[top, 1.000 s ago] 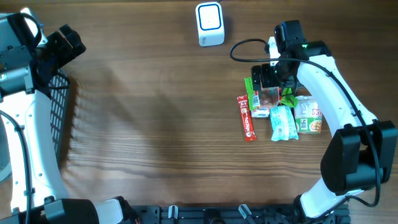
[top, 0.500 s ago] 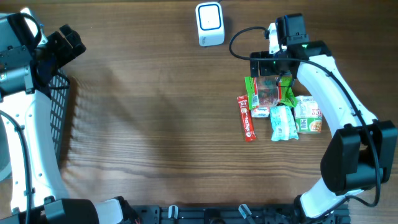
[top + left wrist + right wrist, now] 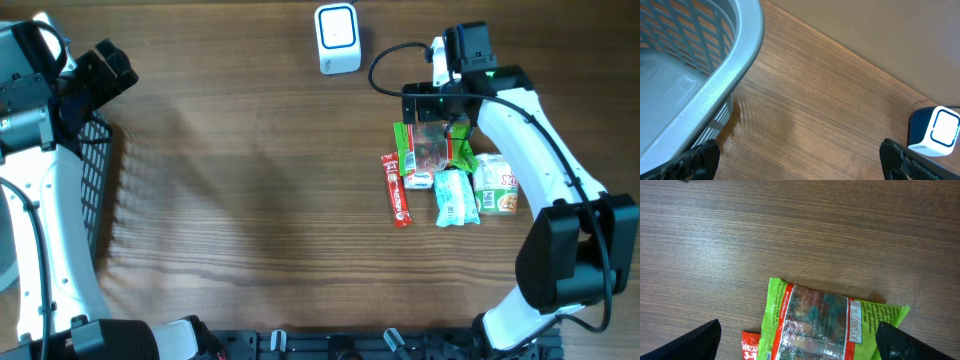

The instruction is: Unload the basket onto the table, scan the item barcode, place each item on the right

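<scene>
Grey slatted plastic basket (image 3: pixel 740 60) beside left gripper (image 3: pixel 800 159), jaws spread. Right gripper (image 3: pixel 797 340), likewise spread, above green foil snack packet (image 3: pixel 815 317).

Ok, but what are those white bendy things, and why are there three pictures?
Those are two robot arms at a wooden table. One picture looks down from above. The other two come from a little camera on each wrist, so the dark tips of its own fingers show in the bottom corners. The left hand is near a grey basket; the right hand hovers over a green snack bag. Both hands are open and hold nothing. Beside the bag lie a red stick pack, a teal packet and a green-and-white packet. The white box at the far edge is probably the barcode scanner.
</scene>
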Available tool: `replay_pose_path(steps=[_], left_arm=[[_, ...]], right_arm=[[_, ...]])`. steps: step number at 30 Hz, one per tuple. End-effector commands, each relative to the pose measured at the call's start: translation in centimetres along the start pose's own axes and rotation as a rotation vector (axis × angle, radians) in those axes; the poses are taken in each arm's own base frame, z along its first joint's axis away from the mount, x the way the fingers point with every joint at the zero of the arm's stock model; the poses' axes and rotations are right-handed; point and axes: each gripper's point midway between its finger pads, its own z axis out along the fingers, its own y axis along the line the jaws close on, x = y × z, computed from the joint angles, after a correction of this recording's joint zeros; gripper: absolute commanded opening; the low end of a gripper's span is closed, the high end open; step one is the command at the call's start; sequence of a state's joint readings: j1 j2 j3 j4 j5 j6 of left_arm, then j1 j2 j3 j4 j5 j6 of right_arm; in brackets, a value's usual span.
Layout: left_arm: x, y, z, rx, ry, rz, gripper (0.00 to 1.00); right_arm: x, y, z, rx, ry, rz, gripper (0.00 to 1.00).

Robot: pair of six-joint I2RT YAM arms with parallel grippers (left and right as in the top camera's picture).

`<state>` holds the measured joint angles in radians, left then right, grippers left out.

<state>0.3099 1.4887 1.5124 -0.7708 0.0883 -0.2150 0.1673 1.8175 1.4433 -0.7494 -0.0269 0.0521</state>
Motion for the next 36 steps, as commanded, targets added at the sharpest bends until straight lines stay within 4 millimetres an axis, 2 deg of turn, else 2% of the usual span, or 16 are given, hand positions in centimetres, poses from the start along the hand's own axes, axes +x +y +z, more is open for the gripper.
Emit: replay_pose_path(steps=[1,4,8,9,10,13,15,17,18,21,24,27,28,31,33,36], left_arm=[[-0.5,-0.3,-0.4,0.012,-0.016,-0.001,1.0],[-0.5,-0.3,-0.4,0.012,-0.016,-0.001,1.0],[-0.5,-0.3,-0.4,0.012,-0.016,-0.001,1.0],[-0.5,-0.3,-0.4,0.012,-0.016,-0.001,1.0],[-0.5,-0.3,-0.4,0.012,-0.016,-0.001,1.0],[-0.5,-0.3,-0.4,0.012,-0.016,-0.001,1.0],[-0.5,-0.3,-0.4,0.012,-0.016,-0.001,1.0],[-0.5,-0.3,-0.4,0.012,-0.016,-0.001,1.0],[-0.5,-0.3,-0.4,0.012,-0.016,-0.001,1.0],[-0.5,-0.3,-0.4,0.012,-0.016,-0.001,1.0],[-0.5,-0.3,-0.4,0.012,-0.016,-0.001,1.0],[-0.5,-0.3,-0.4,0.012,-0.016,-0.001,1.0],[-0.5,-0.3,-0.4,0.012,-0.016,-0.001,1.0],[-0.5,-0.3,-0.4,0.012,-0.016,-0.001,1.0],[-0.5,-0.3,-0.4,0.012,-0.016,-0.001,1.0],[-0.5,-0.3,-0.4,0.012,-0.016,-0.001,1.0]], right_arm=[[-1.1,0.2,-0.9,-0.019,-0.036,0.004,1.0],[-1.3,0.2,-1.4,-0.02,-0.049,0.003,1.0],[-3.5,0.6,-8.0,-0.029,-0.212,-0.005,1.0],[-4.1,0.7,-11.0,-0.033,-0.284,-0.008,1.0],[-4.6,0.9,-15.9,-0.039,-0.398,-0.012,1.0],[-3.8,1.2,-26.8,-0.052,-0.655,-0.022,1.0],[-0.6,1.3,-35.3,-0.061,-0.856,-0.029,1.0],[2.9,1.2,-39.7,-0.066,-0.951,-0.033,1.0],[6.0,1.0,-41.8,-0.062,-0.991,-0.032,1.0],[11.2,0.6,-43.4,-0.054,-1.004,-0.027,1.0],[15.3,0.4,-43.1,-0.057,-1.018,-0.025,1.0],[18.1,0.2,-39.5,-0.057,-1.037,-0.026,1.0],[18.6,-0.1,-37.0,-0.047,-1.054,-0.023,1.0],[15.9,-0.3,-33.4,-0.046,-1.253,-0.022,1.0],[13.3,0.0,-33.4,-0.062,-1.421,-0.04,1.0],[12.0,0.1,-32.1,-0.07,-1.594,-0.054,1.0]])
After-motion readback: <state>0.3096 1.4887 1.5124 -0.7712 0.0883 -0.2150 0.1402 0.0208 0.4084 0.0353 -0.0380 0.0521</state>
